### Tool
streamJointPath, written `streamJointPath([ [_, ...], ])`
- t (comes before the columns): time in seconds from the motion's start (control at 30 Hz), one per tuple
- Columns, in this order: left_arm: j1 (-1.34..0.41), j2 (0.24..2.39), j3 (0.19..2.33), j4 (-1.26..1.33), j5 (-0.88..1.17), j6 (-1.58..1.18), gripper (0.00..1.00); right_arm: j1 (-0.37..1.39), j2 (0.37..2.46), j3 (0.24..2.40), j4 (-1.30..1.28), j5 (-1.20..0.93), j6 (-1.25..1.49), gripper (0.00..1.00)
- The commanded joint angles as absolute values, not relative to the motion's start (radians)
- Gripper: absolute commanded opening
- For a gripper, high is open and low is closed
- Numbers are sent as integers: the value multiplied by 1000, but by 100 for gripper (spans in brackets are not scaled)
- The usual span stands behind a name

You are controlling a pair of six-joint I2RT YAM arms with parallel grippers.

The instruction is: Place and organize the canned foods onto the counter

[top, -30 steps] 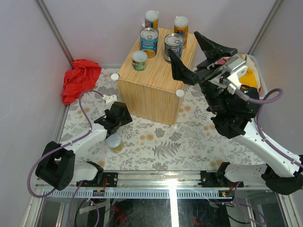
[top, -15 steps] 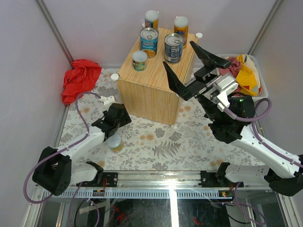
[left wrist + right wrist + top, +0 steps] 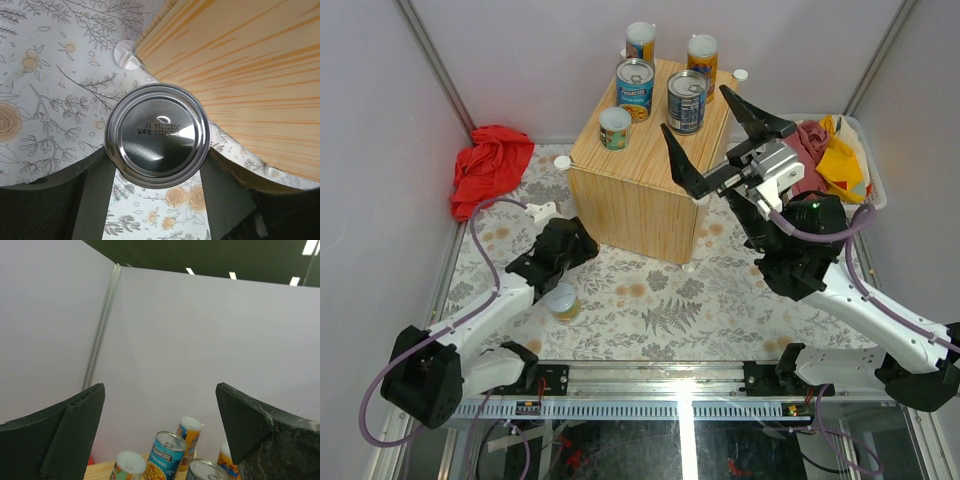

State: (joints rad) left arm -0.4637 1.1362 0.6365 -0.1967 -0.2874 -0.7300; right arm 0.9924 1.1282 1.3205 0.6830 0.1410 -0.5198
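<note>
A short can (image 3: 561, 302) with a silver lid (image 3: 157, 135) sits low over the floral cloth, left of the counter. My left gripper (image 3: 560, 288) is shut on it, one dark finger (image 3: 97, 192) on each side. The counter (image 3: 650, 185), a light wooden cube, carries two tall orange-blue cans (image 3: 640, 42) (image 3: 702, 55), two wide blue cans (image 3: 634, 88) (image 3: 686, 100) and a short green one (image 3: 614, 128). My right gripper (image 3: 717, 138) hangs wide open and holds nothing at the counter's right front corner. Its wrist view looks over the blue can (image 3: 165, 455) toward the back wall.
A red cloth (image 3: 490, 168) lies bunched at the left wall. A white basket (image 3: 868, 190) full of coloured cloths stands right of the counter, behind my right arm. Walls close in on three sides. A metal rail (image 3: 670, 385) runs along the near edge.
My right gripper has dropped down and leftward a little at the counter's right front corner, and opened a bit wider. The left arm's elbow shifted; its can rose a little.
</note>
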Motion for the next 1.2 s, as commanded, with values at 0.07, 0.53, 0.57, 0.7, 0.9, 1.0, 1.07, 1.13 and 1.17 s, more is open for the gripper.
streamJointPath([
  [0.07,-462,1043,632,-136,-220,-793,30,928,1135,1337,659,336,-430,100],
  [0.53,-462,901,625,-99,-92,-857,28,788,1283,1384,396,482,-116,99],
  [0.57,-463,895,628,-95,-82,-860,28,786,1290,1392,365,480,-93,99],
  [0.7,-462,873,646,-88,-43,-864,28,784,1314,1411,248,437,17,100],
  [0.9,-462,828,651,-62,6,-891,27,781,1339,1419,112,378,152,100],
  [1.0,-462,807,650,-48,28,-924,27,781,1331,1401,70,331,217,99],
  [1.07,-462,799,650,-35,43,-950,27,776,1318,1389,43,300,260,99],
  [1.13,-462,798,657,-16,66,-973,27,772,1301,1371,26,270,303,98],
  [1.17,-462,801,661,-9,77,-982,27,770,1293,1363,20,250,323,98],
])
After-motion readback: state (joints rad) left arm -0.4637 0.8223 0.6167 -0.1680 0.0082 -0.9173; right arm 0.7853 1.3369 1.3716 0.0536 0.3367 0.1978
